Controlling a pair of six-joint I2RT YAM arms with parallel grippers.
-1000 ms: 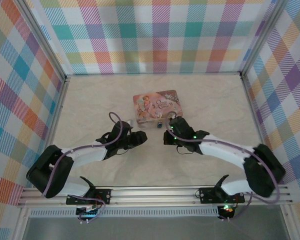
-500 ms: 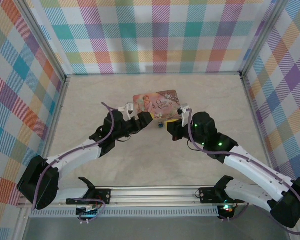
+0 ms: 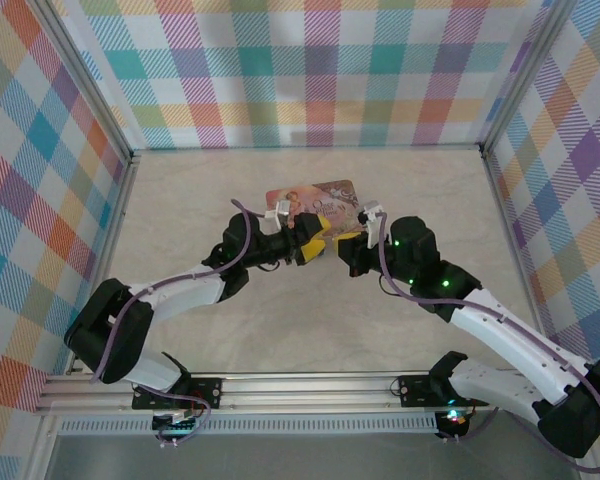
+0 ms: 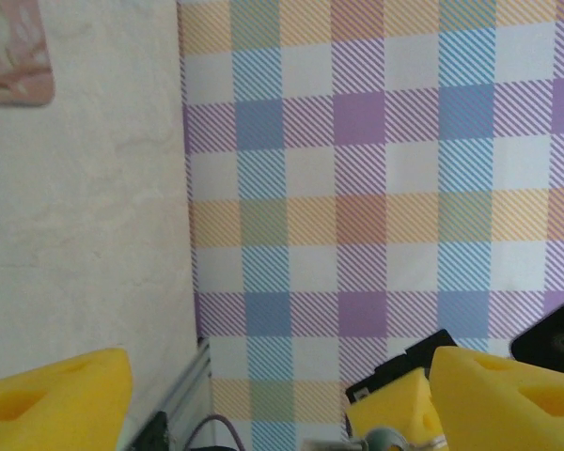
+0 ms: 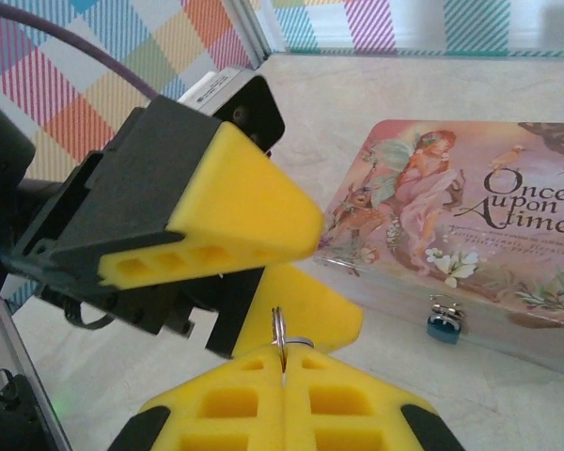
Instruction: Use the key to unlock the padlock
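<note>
- Padlock (image 5: 442, 325): small, blue-bodied, hanging at the hasp on the front wall of the tin (image 5: 470, 216).
- Key (image 5: 278, 327): only its ring shows, standing up just in front of the tin, apart from the padlock.
- Right gripper (image 5: 284, 365): fingers pressed together, pinching the key.
- Left gripper (image 4: 280, 381): fingers spread, close beside the key ring, in front of the tin.
- Table (image 3: 230, 180): pale and marbled, carrying the tin.

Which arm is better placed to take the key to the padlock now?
Right. The right gripper is shut on the key, ring showing between its fingertips, with the padlock on the tin front just ahead. The left gripper is open and empty.
</note>
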